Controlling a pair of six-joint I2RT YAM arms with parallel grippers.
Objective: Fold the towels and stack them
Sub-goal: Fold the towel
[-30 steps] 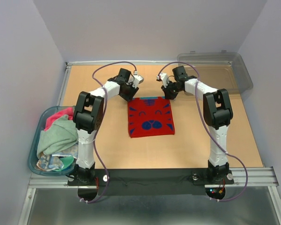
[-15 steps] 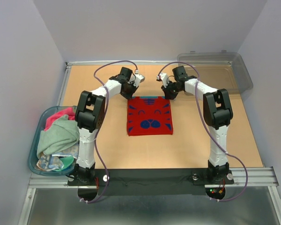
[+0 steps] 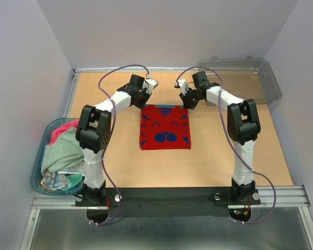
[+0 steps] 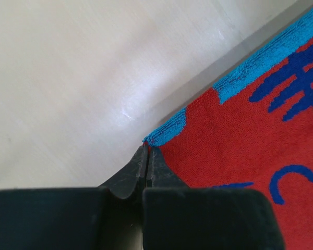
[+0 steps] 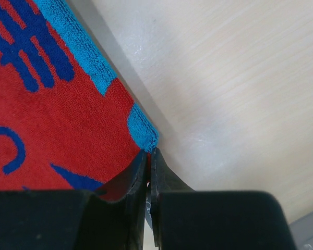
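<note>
Left gripper: clamped on far-left corner of red towel.
Right gripper: clamped on far-right corner.
Fold: both corners are to be lifted evenly.

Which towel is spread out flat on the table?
The red towel with the blue tiger face; the other towels sit crumpled in the blue-rimmed tub on the left.

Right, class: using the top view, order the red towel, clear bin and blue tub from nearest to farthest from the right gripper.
1. The red towel: the right gripper pinches its far right corner.
2. The clear bin: far right corner.
3. The blue tub: near left side.
</note>
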